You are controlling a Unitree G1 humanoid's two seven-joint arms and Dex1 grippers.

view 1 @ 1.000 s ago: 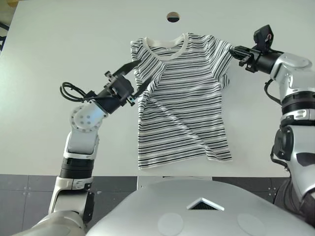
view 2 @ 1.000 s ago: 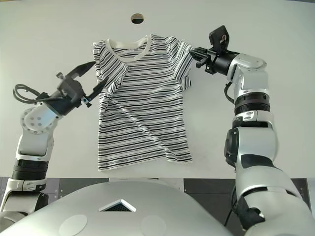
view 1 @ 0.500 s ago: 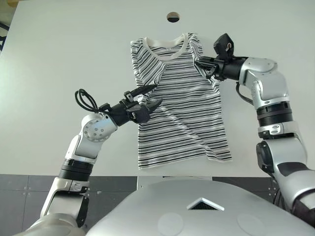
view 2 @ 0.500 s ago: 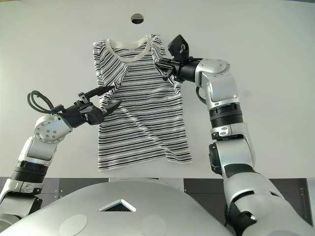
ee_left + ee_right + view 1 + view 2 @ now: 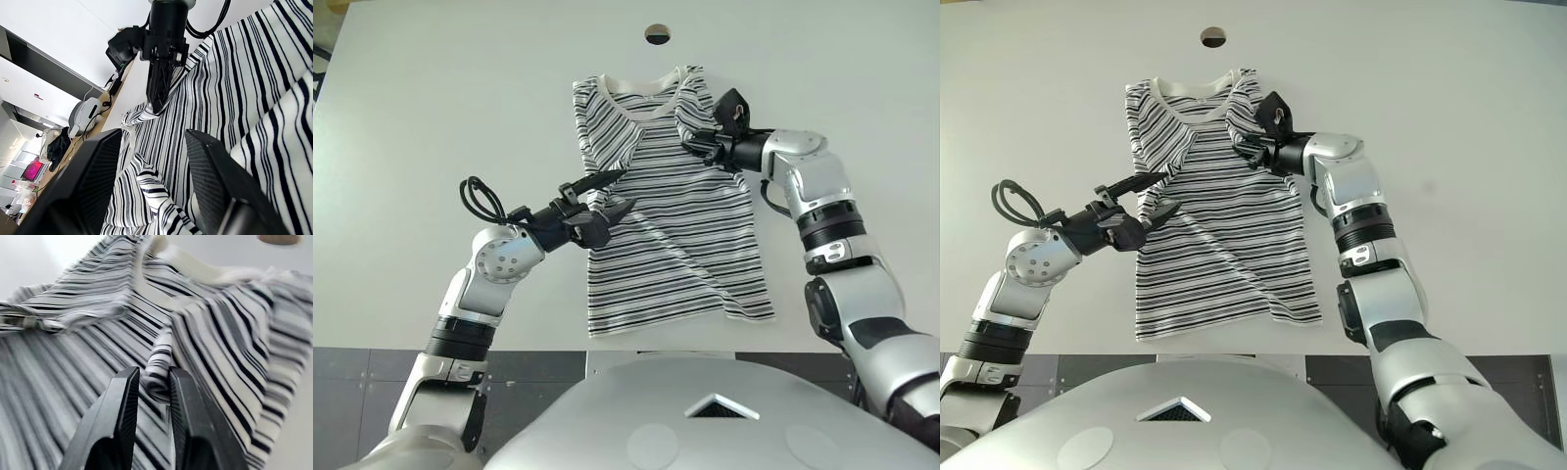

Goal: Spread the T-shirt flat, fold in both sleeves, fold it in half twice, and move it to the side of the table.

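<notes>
T-shirt (image 5: 675, 245) lies lengthwise, collar pointing away from the robot
Right claw (image 5: 692, 146) pinches its sleeve (image 5: 159, 377) over the chest; left claw (image 5: 628, 187) gapes open over the left side.

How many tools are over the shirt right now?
2. The left tool, open, is over the shirt's left edge, about halfway down; the right tool is near the collar, shut on the right sleeve.
</notes>
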